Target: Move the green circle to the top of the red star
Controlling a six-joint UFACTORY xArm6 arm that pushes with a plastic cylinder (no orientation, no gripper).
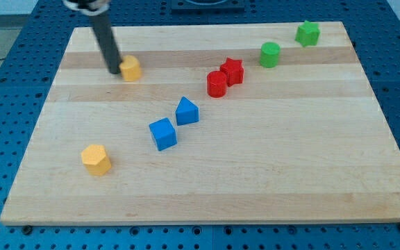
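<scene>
Pale wooden desk (207, 180) on a blue perforated base, seen from one fixed camera. No jaws on this rig, just a straight dark rod, so nothing is gripped. My tip (114, 71) sits near the desk's top-left corner, touching or just beside a small yellow block (131, 69), shape unclear.

The green circle (270, 54) lies toward the top-right corner, up and right of the red star (232, 71). A green block (307, 33), shape hard to read, sits nearer the top-right corner. A red cylinder (217, 84) touches the star's lower-left side. A blue cube (163, 134) and a blue triangular block (187, 111) sit mid-desk; a yellow hexagonal block (96, 160) is near the bottom-left.

Step, as I judge it: approach not yet made, tip well apart from the circle. Next move calls for crossing the desk along the top edge, clearing the yellow block, getting to the circle's right side and pushing it left until it sits above the star.

Room: the strip between the star and the top edge looks free. The circle is near the top edge, so the push should stay level and not drift upward.
</scene>
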